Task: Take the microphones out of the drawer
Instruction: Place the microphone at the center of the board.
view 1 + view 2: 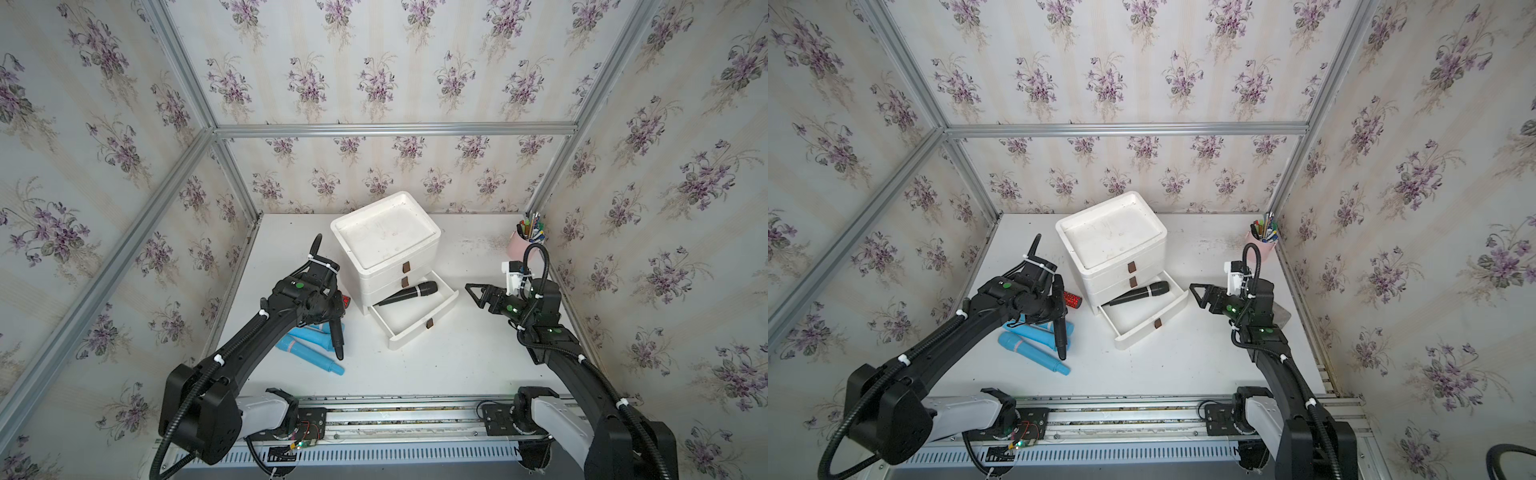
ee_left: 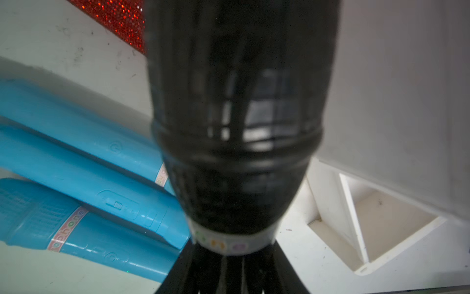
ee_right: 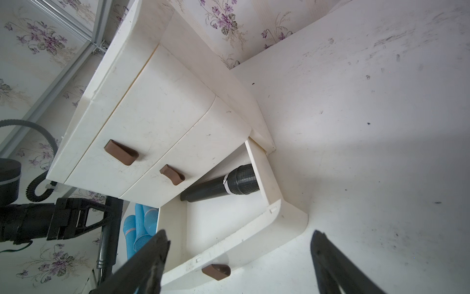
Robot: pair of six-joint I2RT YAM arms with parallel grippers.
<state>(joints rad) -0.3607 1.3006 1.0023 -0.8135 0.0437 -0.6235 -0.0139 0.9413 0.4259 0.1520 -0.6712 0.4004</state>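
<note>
Black microphone [image 1: 409, 293] lies in white drawer [image 1: 409, 321] (bottom, open).

- A black microphone [image 2: 236, 127], blurred and close, fills the centre of the frame, clamped in the left gripper [image 2: 230, 257].
- Three blue microphones [image 2: 76, 165] lie side by side along one frame edge.
- A red glittery object [image 2: 117, 17] sits in one corner.
- The open white drawer [image 2: 356, 229] sits in the opposite corner.

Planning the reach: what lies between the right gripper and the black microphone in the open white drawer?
Both top views show only the white drawer's side wall and bare white table between the right gripper and the black microphone.
</note>
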